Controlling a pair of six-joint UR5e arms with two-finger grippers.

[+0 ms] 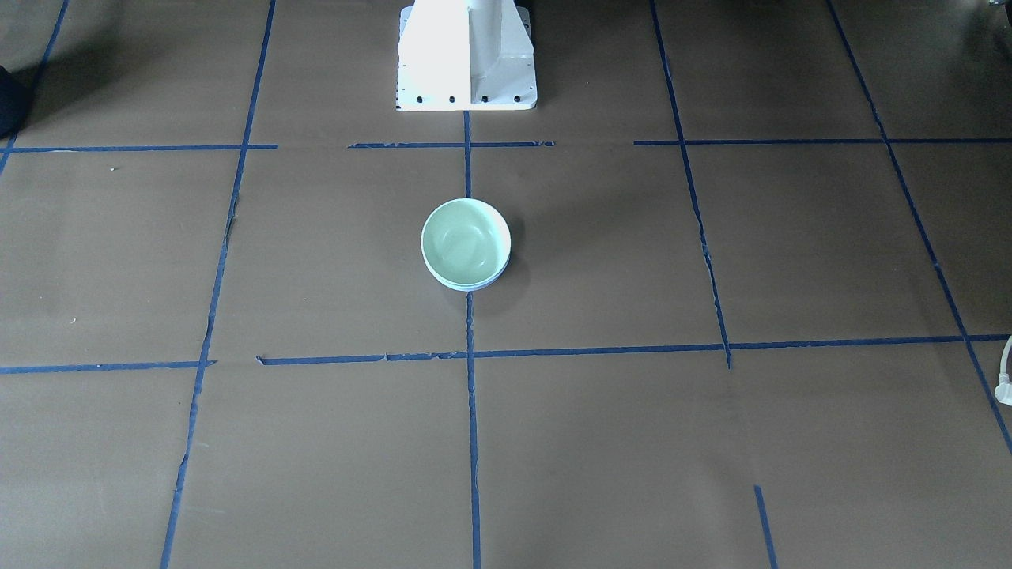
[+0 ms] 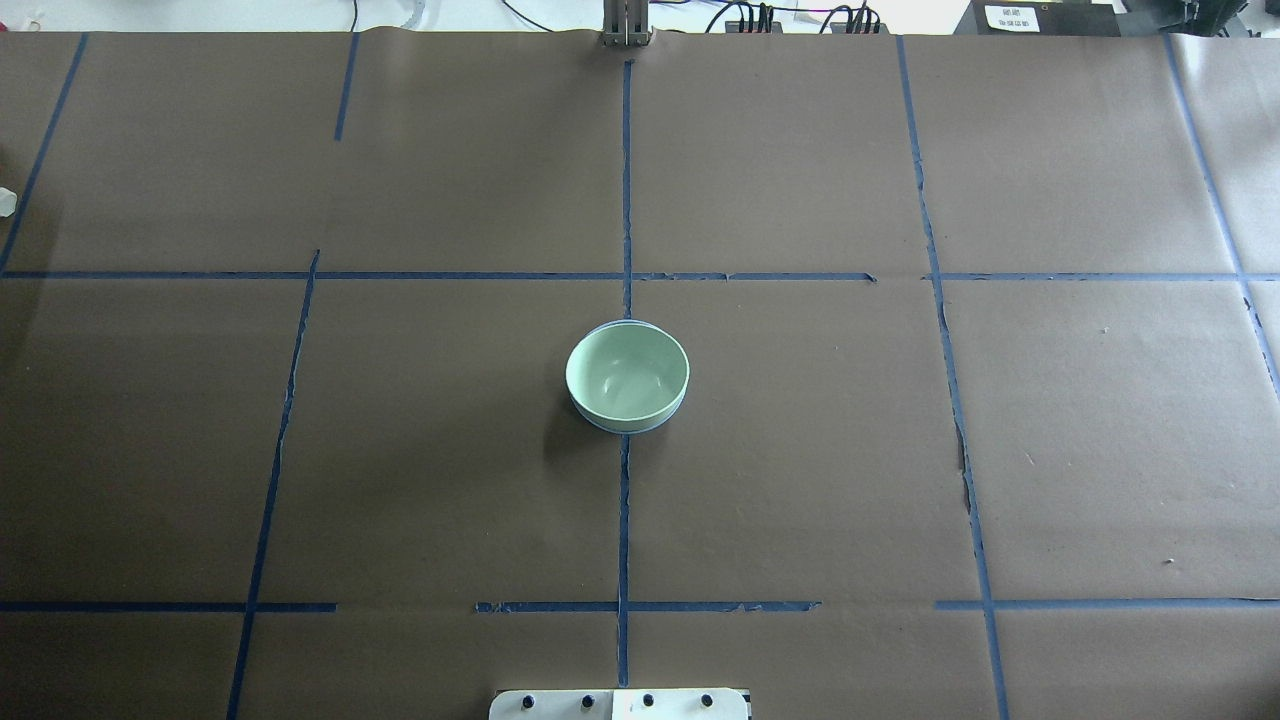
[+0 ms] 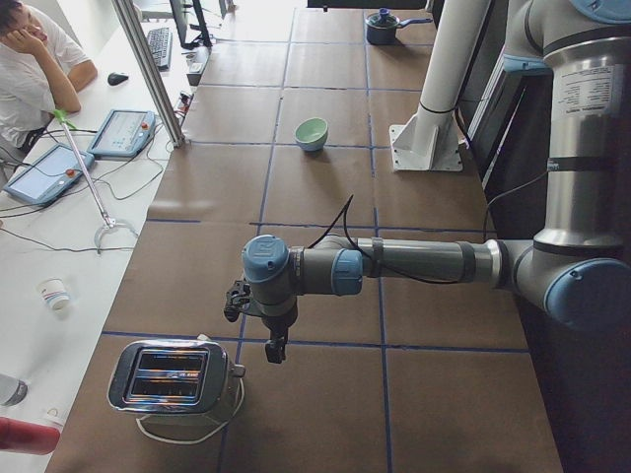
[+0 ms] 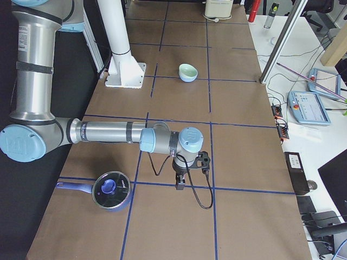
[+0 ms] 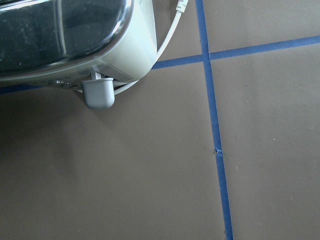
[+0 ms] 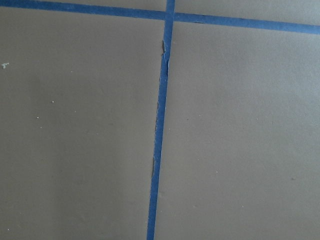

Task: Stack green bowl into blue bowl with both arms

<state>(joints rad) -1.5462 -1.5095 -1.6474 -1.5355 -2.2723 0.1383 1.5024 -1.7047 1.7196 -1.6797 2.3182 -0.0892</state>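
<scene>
Blue bowl (image 1: 468, 288) cups green bowl (image 1: 465, 237) — glossy, mint.

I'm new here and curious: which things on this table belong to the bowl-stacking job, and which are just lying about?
Job:
green bowl
blue bowl, under it

Lying about:
toaster
lidded saucepan
</scene>
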